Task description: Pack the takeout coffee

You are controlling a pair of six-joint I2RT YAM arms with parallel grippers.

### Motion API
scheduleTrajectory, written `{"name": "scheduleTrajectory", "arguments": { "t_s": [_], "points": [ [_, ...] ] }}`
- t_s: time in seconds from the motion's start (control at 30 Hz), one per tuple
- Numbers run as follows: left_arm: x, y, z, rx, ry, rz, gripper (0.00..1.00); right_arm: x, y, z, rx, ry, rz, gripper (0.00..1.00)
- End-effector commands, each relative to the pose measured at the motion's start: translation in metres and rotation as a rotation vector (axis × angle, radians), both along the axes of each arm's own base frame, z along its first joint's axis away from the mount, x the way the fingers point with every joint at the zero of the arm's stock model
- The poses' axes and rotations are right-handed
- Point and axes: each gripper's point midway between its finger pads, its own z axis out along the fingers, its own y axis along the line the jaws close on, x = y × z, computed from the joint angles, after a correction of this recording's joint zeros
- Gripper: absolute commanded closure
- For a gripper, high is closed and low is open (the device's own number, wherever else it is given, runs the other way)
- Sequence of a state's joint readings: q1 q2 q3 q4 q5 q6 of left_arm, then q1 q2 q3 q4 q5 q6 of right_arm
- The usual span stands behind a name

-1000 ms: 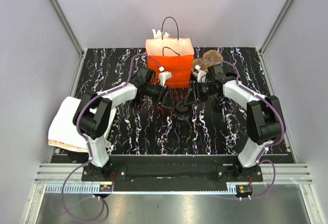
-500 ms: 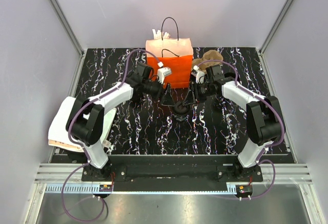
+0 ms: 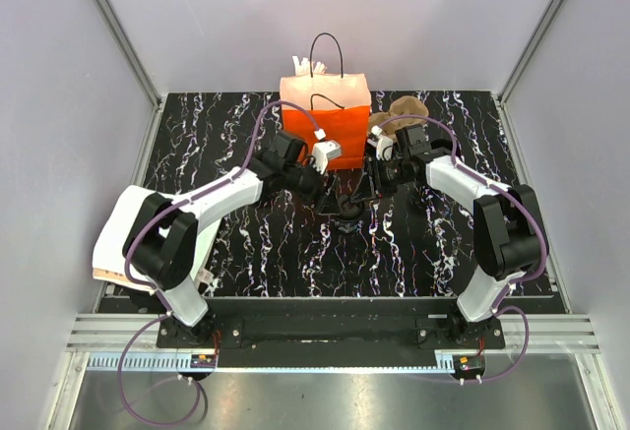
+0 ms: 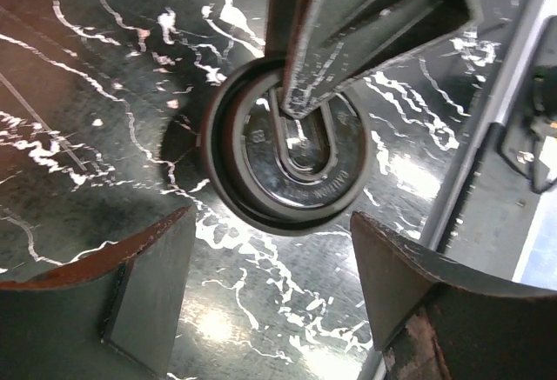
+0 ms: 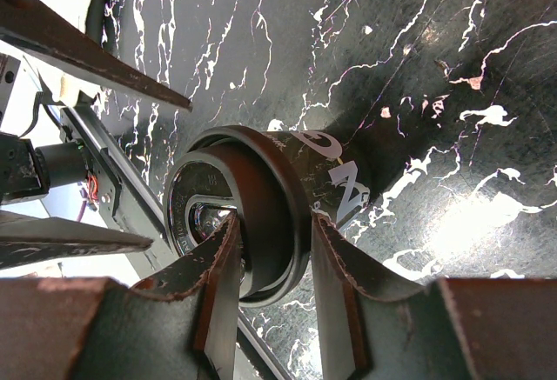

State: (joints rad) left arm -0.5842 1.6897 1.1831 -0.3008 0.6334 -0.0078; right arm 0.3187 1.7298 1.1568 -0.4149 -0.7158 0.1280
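The takeout coffee (image 3: 346, 209) is near the middle of the table (image 3: 246, 243), just in front of the orange paper bag (image 3: 325, 130). The right gripper (image 5: 274, 223) has it pinched by the rim wall, one finger in the recess on top of the lid and one against the outside. That is a thin, one-sided hold. The likeliest failure is the cup swinging or slipping out from between the fingers as it rises, or the wall buckling if the squeeze tightens. The left gripper (image 4: 271, 219) hovers just beside the cup with its fingers spread wide and nothing between them. Both pairs of fingers crowd the same small spot, so a careless move could knock finger against finger or bump the cup loose. Whether the cup's base touches the table I cannot tell. The bag stands upright toward the far edge with its handles (image 3: 330, 56) arching over the mouth. These and the bag's front wall lie between the cup and the opening, so a low approach would likely shove or tip the bag. A brown crumpled lump (image 3: 406, 110) lies just right of the bag and a white stack (image 3: 123, 238) overhangs the left edge, both seemingly off the path.
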Motion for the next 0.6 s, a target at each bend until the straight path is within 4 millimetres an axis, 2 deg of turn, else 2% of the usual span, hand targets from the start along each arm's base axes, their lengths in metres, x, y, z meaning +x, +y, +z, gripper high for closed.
{"name": "scheduleTrajectory", "arguments": {
  "t_s": [0.0,0.17,0.57],
  "points": [
    [0.012,0.001,0.009,0.043,-0.118,0.058,0.25,-0.001,-0.008,-0.011,-0.082,-0.04,-0.008,0.62],
    [0.018,-0.002,0.007,0.09,-0.173,0.099,0.25,-0.001,-0.009,-0.011,-0.084,-0.043,-0.01,0.62],
    [0.009,-0.01,0.006,0.128,-0.243,0.079,0.26,0.0,-0.009,-0.012,-0.088,-0.042,-0.013,0.62]
  ]
}}
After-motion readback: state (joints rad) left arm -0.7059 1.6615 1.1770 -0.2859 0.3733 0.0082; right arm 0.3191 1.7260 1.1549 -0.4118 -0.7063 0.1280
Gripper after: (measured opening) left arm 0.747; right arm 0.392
